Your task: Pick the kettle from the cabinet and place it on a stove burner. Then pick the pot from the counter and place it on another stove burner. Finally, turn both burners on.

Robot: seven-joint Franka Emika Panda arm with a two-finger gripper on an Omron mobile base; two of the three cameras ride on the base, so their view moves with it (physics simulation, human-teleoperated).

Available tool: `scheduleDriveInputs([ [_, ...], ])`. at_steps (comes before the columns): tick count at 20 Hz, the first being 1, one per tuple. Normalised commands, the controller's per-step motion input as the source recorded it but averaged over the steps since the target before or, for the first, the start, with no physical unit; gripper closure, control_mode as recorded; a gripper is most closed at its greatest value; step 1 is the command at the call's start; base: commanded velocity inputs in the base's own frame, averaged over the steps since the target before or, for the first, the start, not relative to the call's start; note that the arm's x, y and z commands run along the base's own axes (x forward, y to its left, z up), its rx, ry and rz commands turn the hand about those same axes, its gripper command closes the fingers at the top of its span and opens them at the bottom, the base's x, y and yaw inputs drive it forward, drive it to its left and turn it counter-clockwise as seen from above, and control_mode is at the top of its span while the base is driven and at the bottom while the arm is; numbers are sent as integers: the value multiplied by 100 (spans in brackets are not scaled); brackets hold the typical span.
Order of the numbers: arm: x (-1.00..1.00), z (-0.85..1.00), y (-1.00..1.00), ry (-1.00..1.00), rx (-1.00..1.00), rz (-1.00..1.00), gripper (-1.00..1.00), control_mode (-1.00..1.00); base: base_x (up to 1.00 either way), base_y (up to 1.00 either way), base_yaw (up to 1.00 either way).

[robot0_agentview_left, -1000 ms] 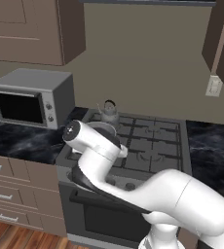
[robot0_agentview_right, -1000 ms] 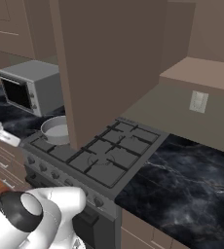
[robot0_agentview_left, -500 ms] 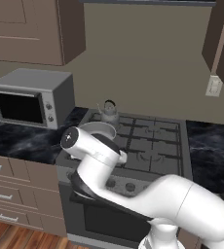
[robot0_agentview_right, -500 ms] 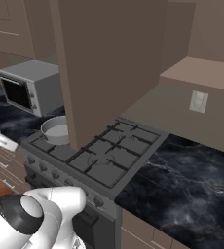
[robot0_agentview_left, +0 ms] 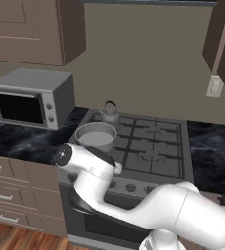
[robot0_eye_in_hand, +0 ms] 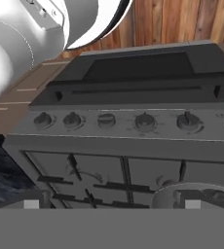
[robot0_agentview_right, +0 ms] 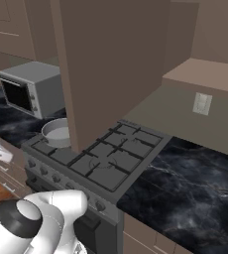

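Kettle and pot both sit on the stove, and the gripper (robot0_eye_in_hand: 112, 205) holds neither: its 2 tips stand wide apart at the bottom of the hand view with nothing between them. It hangs high in front of the stove, looking across the front edge toward the grates. The pot (robot0_eye_in_hand: 182, 194) lies well below and beyond the right tip, clear of it. Past the front edge runs a row of 6 knobs (robot0_eye_in_hand: 145, 120), then the oven door (robot0_eye_in_hand: 138, 73) and the wood floor (robot0_eye_in_hand: 182, 22). From the left base view, the pot (robot0_agentview_left: 96, 136) rests on the front left burner, its rim set back from the front edge and close to the left edge of the stove (robot0_agentview_left: 153, 156). The kettle (robot0_agentview_left: 109, 111) stands upright on the back left burner, just behind the pot and near the wall. The 2 right burners are bare. Black counter (robot0_agentview_left: 21, 141) meets the stove on both sides, and a microwave (robot0_agentview_left: 31, 97) takes the left stretch, well apart from the pot. In the right base view an open cabinet door (robot0_agentview_right: 111, 64) hangs over the stove's middle and hides the back left corner.
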Motion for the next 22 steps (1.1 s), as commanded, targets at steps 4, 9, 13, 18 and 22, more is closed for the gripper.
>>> scheduleDriveInputs([
  [4,0,-23,14,-5,0,0,-100,-100,0,0,0],
  [9,0,-22,10,-5,0,0,-100,-100,0,0,0],
  [13,-2,-13,2,-2,-1,0,-100,-100,0,0,0],
  [18,-2,-15,1,0,0,0,-100,-100,0,0,0],
  [22,0,-27,9,-3,0,0,-100,-100,0,0,0],
])
